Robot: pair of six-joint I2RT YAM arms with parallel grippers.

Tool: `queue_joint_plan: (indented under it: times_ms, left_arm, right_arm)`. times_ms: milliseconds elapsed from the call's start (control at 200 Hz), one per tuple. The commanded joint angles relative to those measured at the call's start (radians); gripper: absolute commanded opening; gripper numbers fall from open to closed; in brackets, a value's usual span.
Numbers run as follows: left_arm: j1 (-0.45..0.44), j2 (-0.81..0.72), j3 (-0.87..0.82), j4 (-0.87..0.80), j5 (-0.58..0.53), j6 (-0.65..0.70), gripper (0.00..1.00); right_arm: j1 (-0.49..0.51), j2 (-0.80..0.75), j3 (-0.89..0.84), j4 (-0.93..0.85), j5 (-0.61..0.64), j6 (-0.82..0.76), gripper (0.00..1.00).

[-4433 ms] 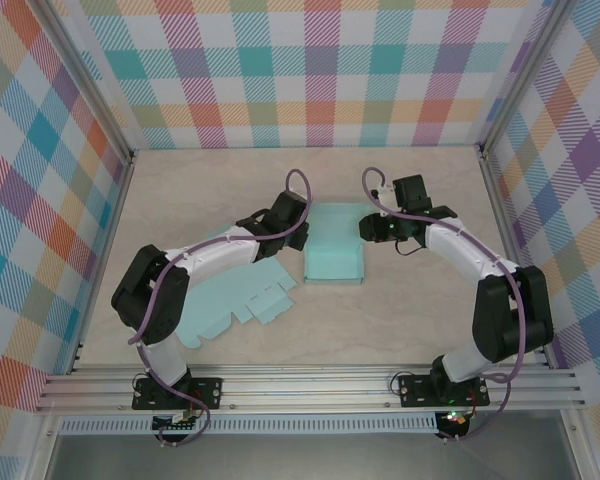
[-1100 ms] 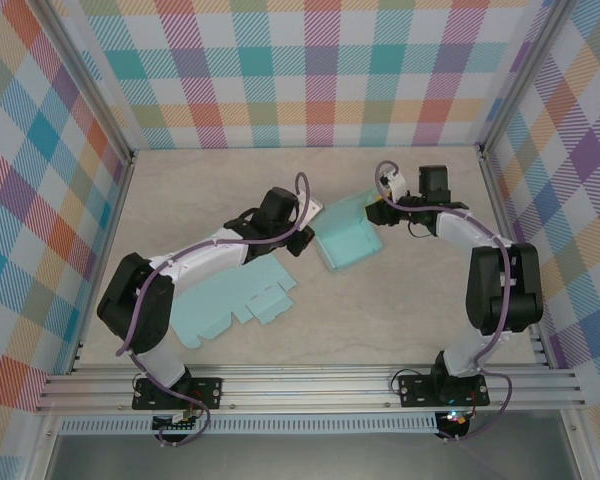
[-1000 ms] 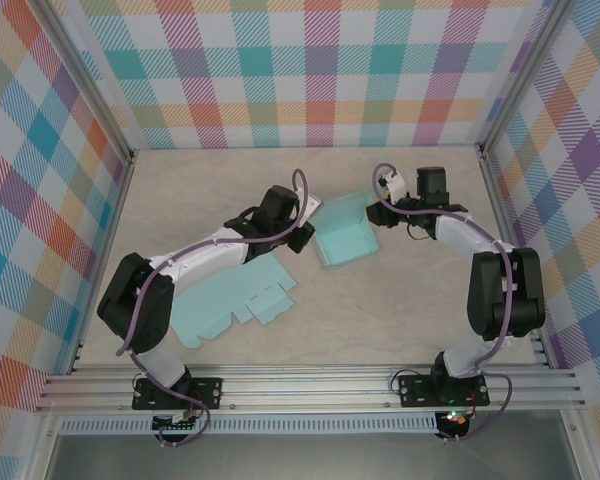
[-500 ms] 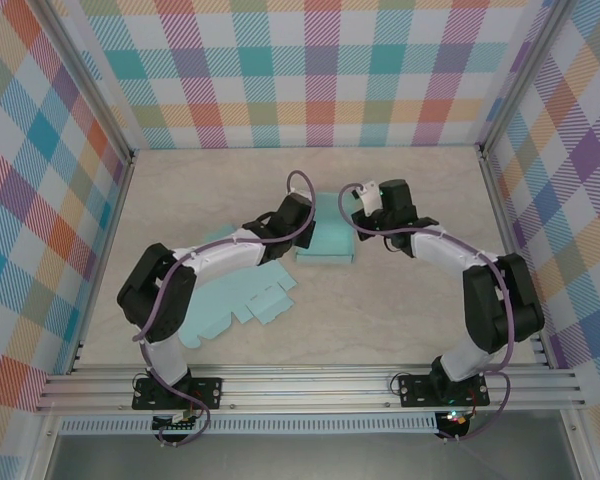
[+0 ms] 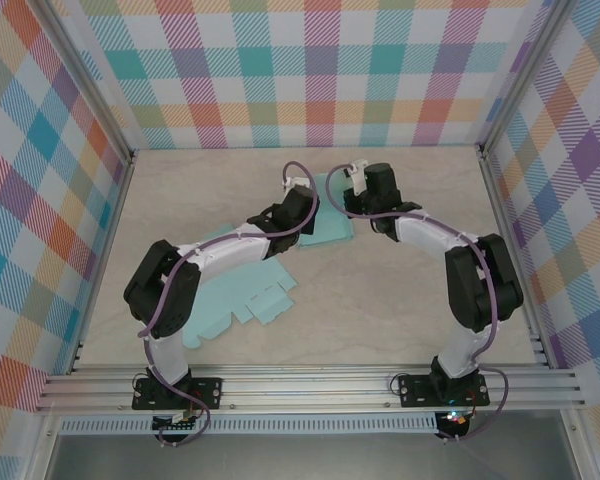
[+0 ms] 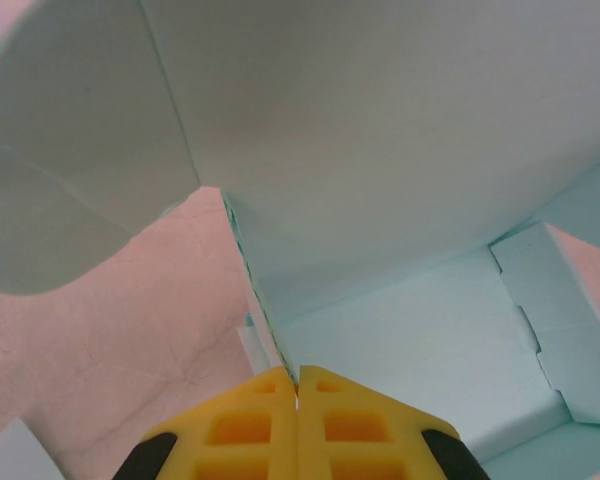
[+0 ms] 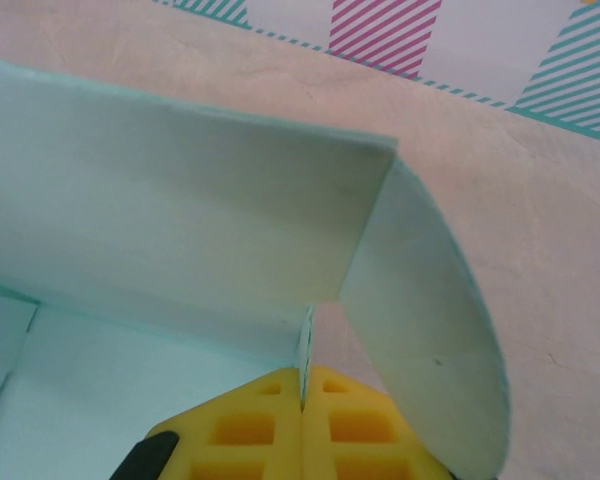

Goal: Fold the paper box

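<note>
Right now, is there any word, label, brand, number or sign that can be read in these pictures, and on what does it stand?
No text can be read in any view.
The paper box is plain mint green, inside and outside.
The flat sheet shows no print.
The left fingers and the right fingers are bare yellow.
The checked walls carry pattern, not letters.
</note>
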Motion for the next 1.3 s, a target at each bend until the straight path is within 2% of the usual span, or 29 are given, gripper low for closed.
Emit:
queue_joint_plan:
  times_ms: [0,190,520,795,1295]
  left_arm:
    - [-0.021,0.027,0.016,0.106,0.004,-0.033,0.00]
    - [-0.023,0.041,-0.019,0.167,-0.015,-0.067,0.00]
    - [-0.031,0.035,-0.073,0.210,-0.055,-0.084,0.00]
    - [-0.030,0.001,-0.175,0.254,-0.077,-0.108,0.00]
    - [-0.031,-0.111,-0.355,0.312,-0.049,-0.170,0.00]
  right_arm:
    - [0.021,0.041,0.028,0.045,-0.029,0.067,0.08]
    - [0.031,0.064,-0.013,0.125,-0.031,0.171,0.08]
    - [0.079,0.064,-0.075,0.195,0.040,0.261,0.08]
    - [0.136,0.041,-0.151,0.249,0.109,0.244,0.08]
    - [0.176,-0.040,-0.367,0.401,0.147,0.242,0.07]
